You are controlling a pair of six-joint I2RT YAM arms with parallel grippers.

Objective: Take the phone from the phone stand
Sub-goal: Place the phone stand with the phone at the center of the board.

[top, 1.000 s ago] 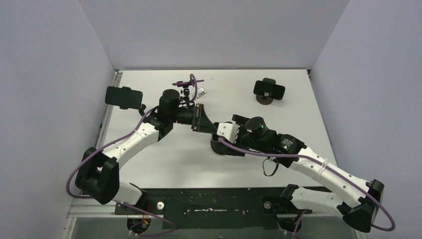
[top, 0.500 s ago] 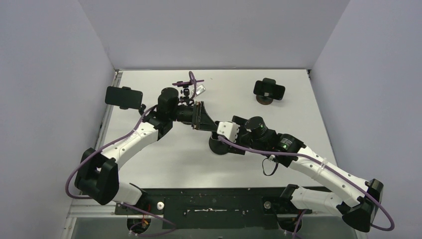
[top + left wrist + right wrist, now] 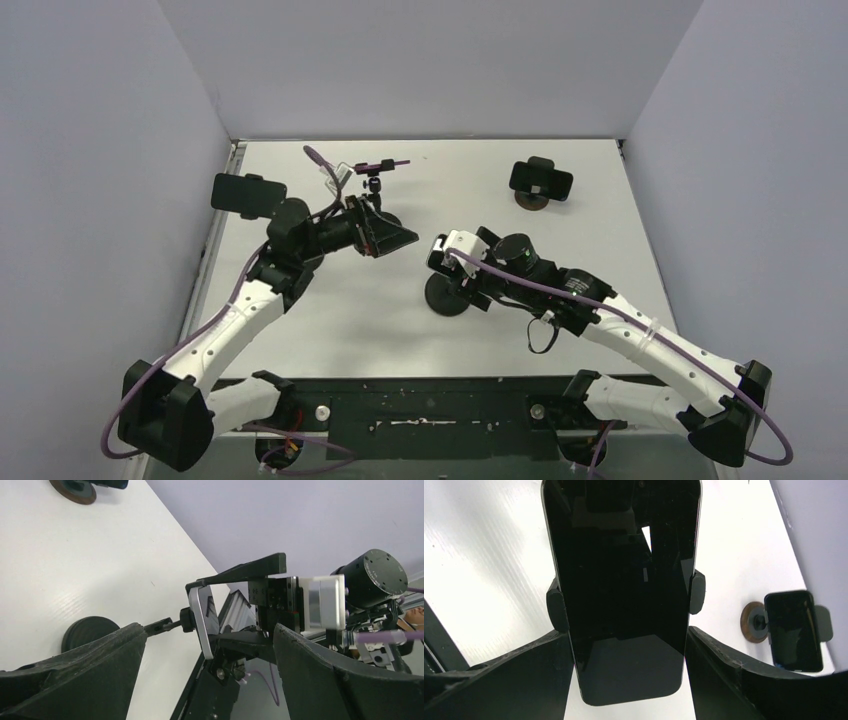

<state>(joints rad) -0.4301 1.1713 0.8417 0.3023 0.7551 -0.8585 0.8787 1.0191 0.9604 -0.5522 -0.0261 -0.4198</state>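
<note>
Both fingers [image 3: 524,680] of the right gripper [image 3: 441,256] press against the long edges of the phone [image 3: 624,580], grasping it low on its body. The phone sits in the side clamps of the phone stand [image 3: 446,297] near the middle of the table [image 3: 340,320]. Just to its left, the left gripper [image 3: 395,232] hovers with fingers spread wide, holding nothing.

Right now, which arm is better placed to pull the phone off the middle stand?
Right: the right gripper brackets the glossy black phone in the round-based black stand; the left gripper hangs open, apart.
</note>
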